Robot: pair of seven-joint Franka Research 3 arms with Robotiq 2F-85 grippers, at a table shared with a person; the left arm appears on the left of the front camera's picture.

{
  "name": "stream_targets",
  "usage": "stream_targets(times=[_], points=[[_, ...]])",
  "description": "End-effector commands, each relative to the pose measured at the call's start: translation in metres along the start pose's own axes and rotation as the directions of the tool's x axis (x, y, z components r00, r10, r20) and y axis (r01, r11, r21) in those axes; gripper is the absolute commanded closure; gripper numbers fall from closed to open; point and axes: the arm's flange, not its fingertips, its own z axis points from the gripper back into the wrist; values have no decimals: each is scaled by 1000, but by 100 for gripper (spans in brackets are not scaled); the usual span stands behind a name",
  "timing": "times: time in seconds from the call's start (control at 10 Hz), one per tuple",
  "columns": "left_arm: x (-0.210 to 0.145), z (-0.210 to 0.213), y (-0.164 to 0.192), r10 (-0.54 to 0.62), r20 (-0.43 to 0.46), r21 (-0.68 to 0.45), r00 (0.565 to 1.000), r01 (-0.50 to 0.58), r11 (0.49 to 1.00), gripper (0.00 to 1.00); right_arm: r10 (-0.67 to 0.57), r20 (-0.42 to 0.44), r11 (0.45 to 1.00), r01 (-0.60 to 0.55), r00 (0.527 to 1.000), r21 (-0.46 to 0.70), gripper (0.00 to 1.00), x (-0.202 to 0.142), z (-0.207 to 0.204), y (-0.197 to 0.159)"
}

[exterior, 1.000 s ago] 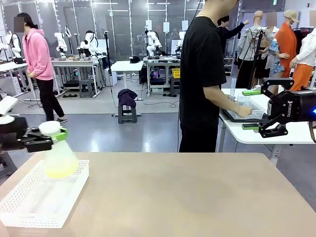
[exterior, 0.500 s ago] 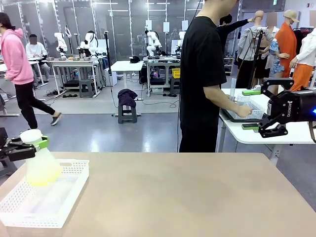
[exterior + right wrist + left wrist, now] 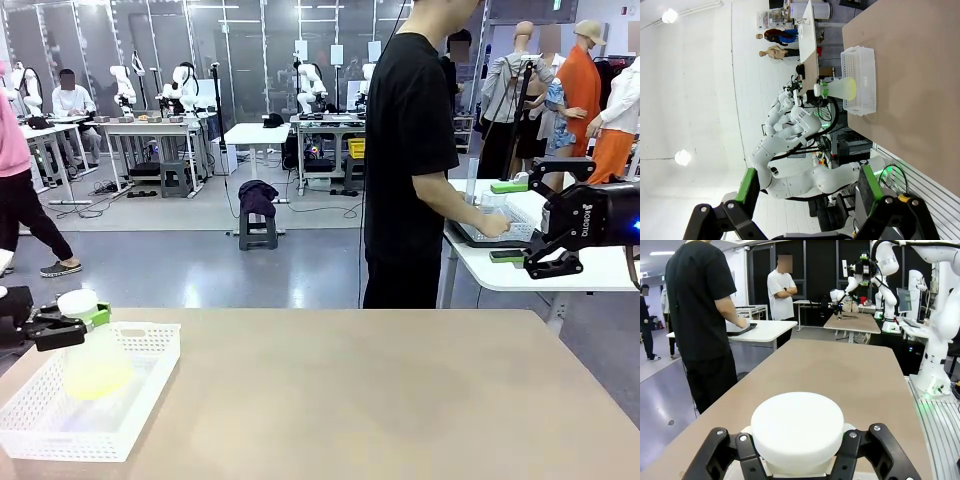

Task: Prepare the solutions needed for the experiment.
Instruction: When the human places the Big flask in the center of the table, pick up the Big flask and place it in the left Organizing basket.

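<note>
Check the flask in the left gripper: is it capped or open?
Capped. A white round cap sits on the neck of the flask, right above where the left gripper clamps it over the white basket.

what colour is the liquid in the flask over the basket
Pale yellow-green liquid, clearest in the front view.

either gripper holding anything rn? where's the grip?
Left gripper is shut on the flask, at its neck just under the white cap, over the white basket. Right gripper is open, holding nothing.
</note>
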Motion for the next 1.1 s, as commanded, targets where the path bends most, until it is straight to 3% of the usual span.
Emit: stream_targets(times=[0.0, 0.2, 0.9, 1.0], points=[[-12, -4, 7, -39, -5, -28, 999, 39, 999, 100, 2, 0, 1000, -2, 1000, 7, 0, 0, 0, 1], [-33, -3, 10, -12, 24, -47, 1000, 14, 999, 100, 2, 0, 1000, -2, 1000, 7, 0, 0, 0, 1], [-60, -12, 9, -38, -80, -20, 996, 37, 999, 100, 2, 0, 1000, -2, 1000, 7, 0, 0, 0, 1], [-61, -11, 8, -28, -67, -40, 997, 25, 999, 55, 2, 0, 1000, -2, 1000, 7, 0, 0, 0, 1]])
